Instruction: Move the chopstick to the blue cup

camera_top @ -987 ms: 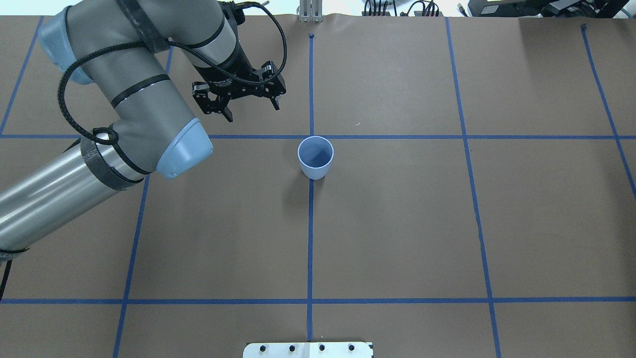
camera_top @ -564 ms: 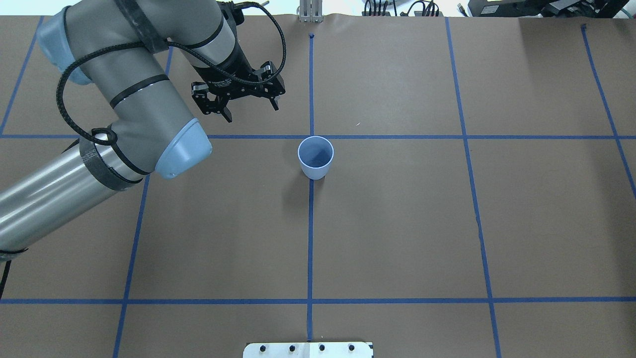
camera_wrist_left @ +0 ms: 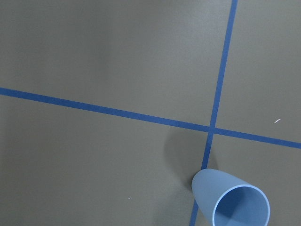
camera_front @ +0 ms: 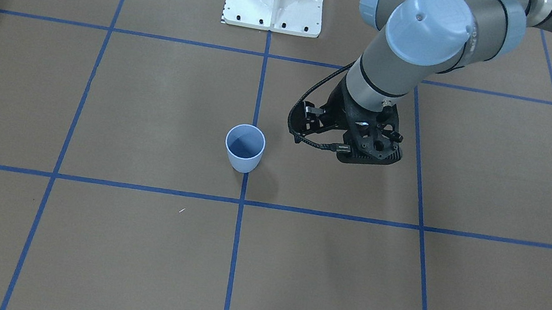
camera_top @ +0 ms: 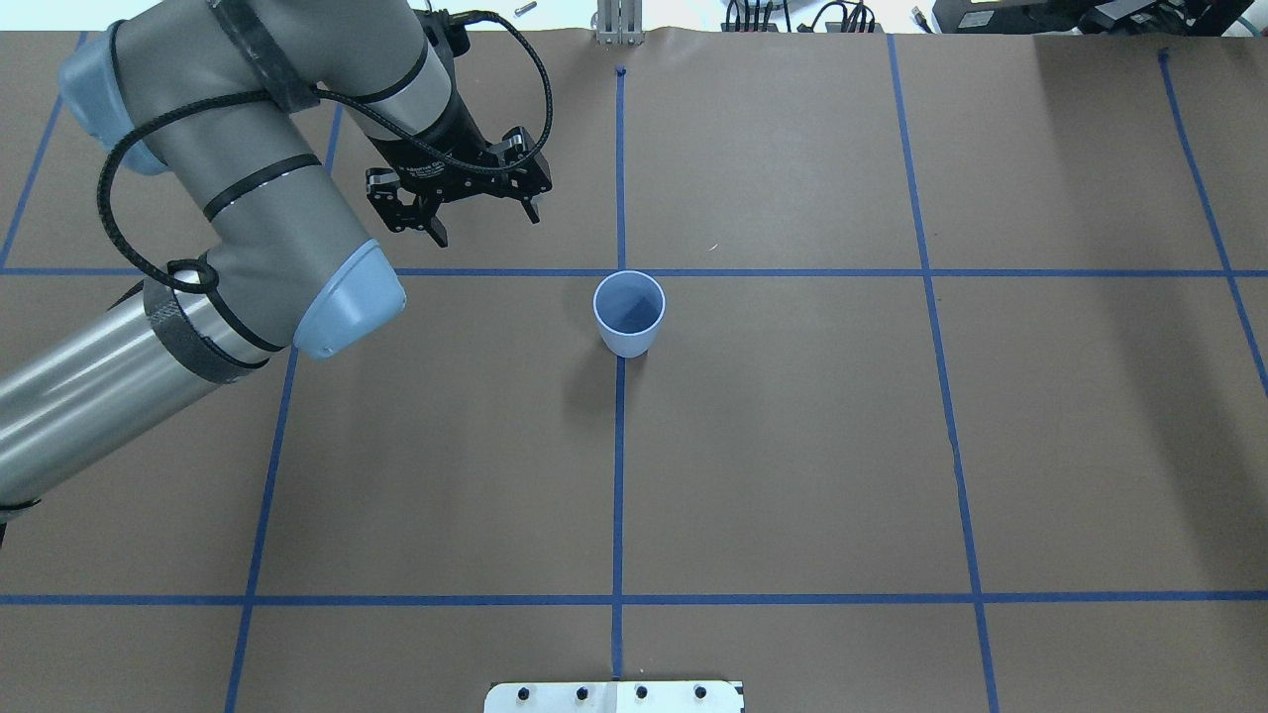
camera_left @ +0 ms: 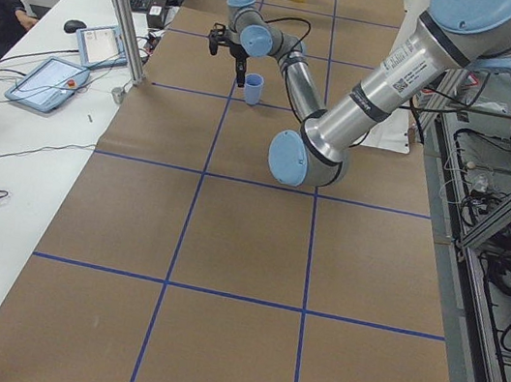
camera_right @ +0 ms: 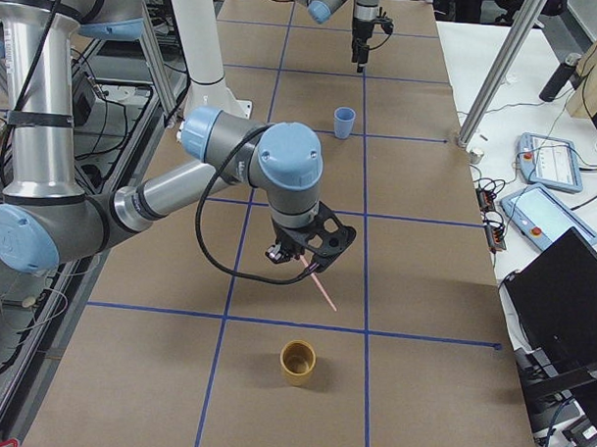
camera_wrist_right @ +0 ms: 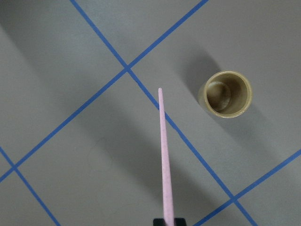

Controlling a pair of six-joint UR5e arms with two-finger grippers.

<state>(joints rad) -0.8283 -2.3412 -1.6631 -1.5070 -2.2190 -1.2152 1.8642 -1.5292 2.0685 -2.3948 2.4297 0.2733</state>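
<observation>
Pinching the slender pink chopstick (camera_wrist_right: pixel 163 150) by one end, the right end effector (camera_wrist_right: pixel 164 221) hung well apart from the pale blue plastic cup (camera_top: pixel 629 315). In transit the chopstick might pivot and miss the rim. The left end effector (camera_top: pixel 485 220), spread empty at the cup's 10 o'clock, could obstruct.

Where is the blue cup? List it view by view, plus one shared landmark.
Front-facing: blue cup, just left of centre.
Overhead: blue cup, centre, upper half.
Exterior left: blue cup, top, left of centre.
Exterior right: blue cup, top, right of centre.
Left wrist: blue cup, bottom right.
Right wrist: not shown.
Landmark: tape crossing beside it.
</observation>
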